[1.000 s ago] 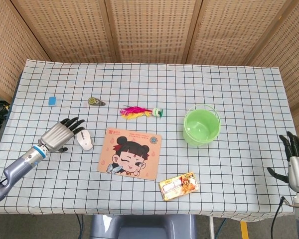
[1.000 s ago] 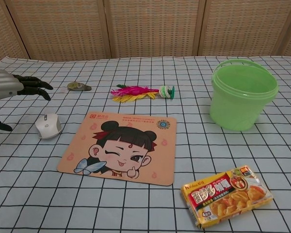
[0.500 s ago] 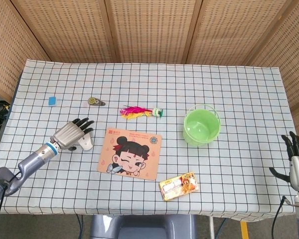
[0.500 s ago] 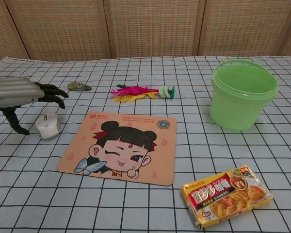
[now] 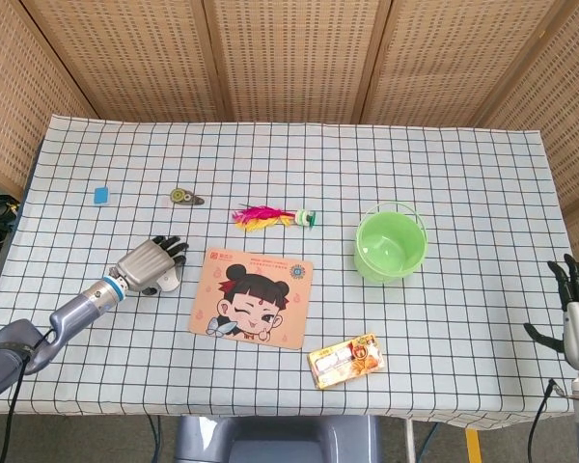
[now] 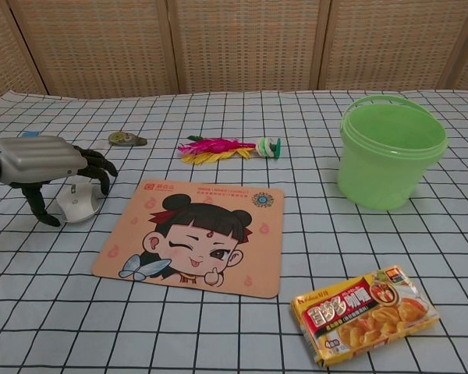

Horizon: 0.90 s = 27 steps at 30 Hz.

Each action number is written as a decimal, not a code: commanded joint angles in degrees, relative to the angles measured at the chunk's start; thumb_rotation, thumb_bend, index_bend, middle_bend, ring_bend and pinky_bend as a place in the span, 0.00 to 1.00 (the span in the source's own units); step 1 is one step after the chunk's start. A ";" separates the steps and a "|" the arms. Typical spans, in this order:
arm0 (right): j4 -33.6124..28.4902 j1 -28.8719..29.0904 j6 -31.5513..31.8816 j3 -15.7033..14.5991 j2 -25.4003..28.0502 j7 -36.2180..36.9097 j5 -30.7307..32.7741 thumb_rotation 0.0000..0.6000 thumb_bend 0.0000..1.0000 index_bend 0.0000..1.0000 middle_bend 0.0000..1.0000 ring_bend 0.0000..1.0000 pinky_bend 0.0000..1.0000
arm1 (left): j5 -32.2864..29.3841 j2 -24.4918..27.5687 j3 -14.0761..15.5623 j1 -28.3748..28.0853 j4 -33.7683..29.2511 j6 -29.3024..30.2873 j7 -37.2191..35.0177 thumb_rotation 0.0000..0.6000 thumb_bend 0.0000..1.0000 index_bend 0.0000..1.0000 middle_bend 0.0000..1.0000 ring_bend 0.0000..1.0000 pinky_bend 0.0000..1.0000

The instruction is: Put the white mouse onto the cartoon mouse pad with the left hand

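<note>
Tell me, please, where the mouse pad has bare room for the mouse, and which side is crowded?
The cartoon mouse pad is bare all over. The left hand over the white mouse crowds its left edge; the snack packet sits off its right near corner, and the feather toy lies beyond its far edge.

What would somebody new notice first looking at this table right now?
Probably the cartoon mouse pad with its winking girl, lying near the table's front middle. Just left of it, the left hand arches over the white mouse, fingers curled down around it. The bright green bucket at the right also stands out.
</note>
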 commanded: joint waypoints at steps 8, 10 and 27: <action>0.44 -0.05 0.50 0.11 -0.34 0.19 -0.27 1.00 0.08 0.14 0.00 0.00 0.00 | -0.52 -2.11 0.14 1.39 3.36 5.29 -0.33 1.00 0.50 0.64 0.42 0.35 0.40; 0.42 -0.09 0.66 0.13 -0.33 0.23 -0.35 1.00 0.08 0.14 0.00 0.00 0.00 | -0.49 -2.23 0.10 1.48 3.76 6.37 -0.51 1.00 0.51 0.67 0.44 0.37 0.42; 0.06 -0.30 0.91 0.35 0.22 1.67 -0.41 1.00 0.08 0.14 0.00 0.00 0.00 | 5.70 1.86 -0.11 -3.97 -5.99 14.92 6.27 1.00 0.51 0.70 0.46 0.39 0.44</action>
